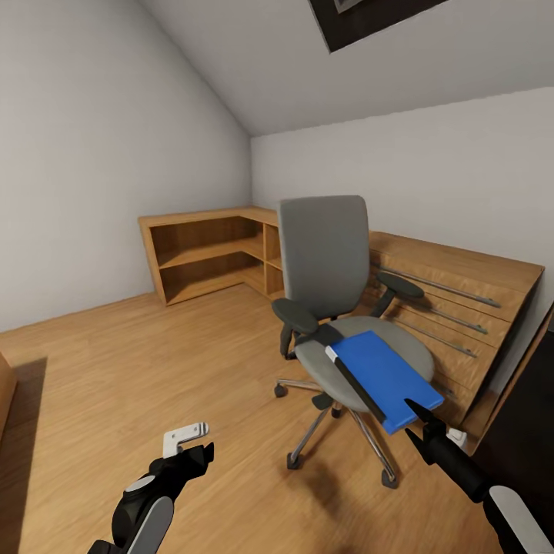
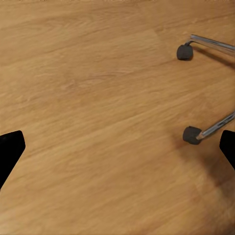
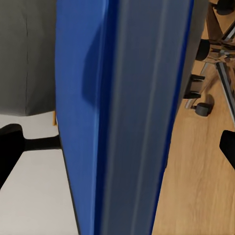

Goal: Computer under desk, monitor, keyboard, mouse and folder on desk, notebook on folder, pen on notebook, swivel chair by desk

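Note:
The swivel chair [image 1: 323,254] with grey seat and back stands mid-room, facing me. The blue folder [image 1: 385,377] lies flat on its seat and overhangs the front edge, with a dark strip along its left side. My right gripper [image 1: 414,422] is open at the folder's near corner, one finger above it and one below. In the right wrist view the folder [image 3: 122,117] is seen edge-on between the spread fingertips of the right gripper [image 3: 117,149]. My left gripper [image 1: 192,455] hangs open over bare floor, left of the chair's base. The left gripper [image 2: 117,149] holds nothing, with chair castors [image 2: 192,134] nearby.
Low wooden shelving [image 1: 208,254] lines the far corner. A wooden drawer unit [image 1: 462,300] with metal handles stands right behind the chair. A dark surface [image 1: 531,415] shows at the right edge. Wood floor [image 1: 115,369] stretches out to the left. A skylight [image 1: 369,19] sits in the sloped ceiling.

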Controlling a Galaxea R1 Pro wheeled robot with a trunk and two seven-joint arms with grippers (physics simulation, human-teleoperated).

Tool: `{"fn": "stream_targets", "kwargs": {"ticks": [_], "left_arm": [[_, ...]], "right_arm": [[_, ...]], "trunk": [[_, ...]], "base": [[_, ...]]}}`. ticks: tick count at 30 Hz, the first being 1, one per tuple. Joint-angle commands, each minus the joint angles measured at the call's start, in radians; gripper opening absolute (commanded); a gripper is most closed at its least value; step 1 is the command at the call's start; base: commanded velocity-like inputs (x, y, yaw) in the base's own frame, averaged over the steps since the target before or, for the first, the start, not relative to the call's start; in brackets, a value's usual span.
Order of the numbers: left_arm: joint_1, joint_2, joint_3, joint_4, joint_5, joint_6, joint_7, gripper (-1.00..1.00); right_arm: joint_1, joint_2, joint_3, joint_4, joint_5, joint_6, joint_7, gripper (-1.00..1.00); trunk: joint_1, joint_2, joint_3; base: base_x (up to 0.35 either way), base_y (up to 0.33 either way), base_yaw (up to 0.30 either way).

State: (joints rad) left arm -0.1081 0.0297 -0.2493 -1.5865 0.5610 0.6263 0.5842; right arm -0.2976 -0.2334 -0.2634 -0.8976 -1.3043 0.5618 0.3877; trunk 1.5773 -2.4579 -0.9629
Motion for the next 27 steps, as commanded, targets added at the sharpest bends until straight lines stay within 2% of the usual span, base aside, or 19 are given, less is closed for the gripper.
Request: {"fn": "stream_targets", "kwargs": {"ticks": [1,16,17,27], "left_arm": [[-0.001,0.001,-0.002,-0.001,0.010,0.001,0.010,1.00],[-0.001,0.001,-0.002,-0.001,0.011,0.001,0.011,1.00],[-0.001,0.001,-0.002,-0.001,0.011,0.001,0.010,1.00],[-0.001,0.001,-0.002,-0.001,0.011,0.001,0.010,1.00]], "right_arm": [[-0.001,0.000,-0.002,0.000,-0.004,0.007,0.000,1.00],[-0.001,0.000,-0.002,0.000,-0.003,0.009,0.000,1.00],[-0.001,0.000,-0.001,0.000,-0.003,0.009,0.000,-1.00],[0.000,0.000,-0.002,-0.001,-0.003,0.009,0.002,-1.00]], "trunk": [[0.000,0.000,-0.001],[0.000,0.000,-0.001],[0.000,0.000,-0.001],[0.000,0.000,-0.001]], "base": [[0.041,0.019,0.000],[0.007,0.003,0.000],[0.000,0.000,0.000],[0.000,0.000,0.000]]}}
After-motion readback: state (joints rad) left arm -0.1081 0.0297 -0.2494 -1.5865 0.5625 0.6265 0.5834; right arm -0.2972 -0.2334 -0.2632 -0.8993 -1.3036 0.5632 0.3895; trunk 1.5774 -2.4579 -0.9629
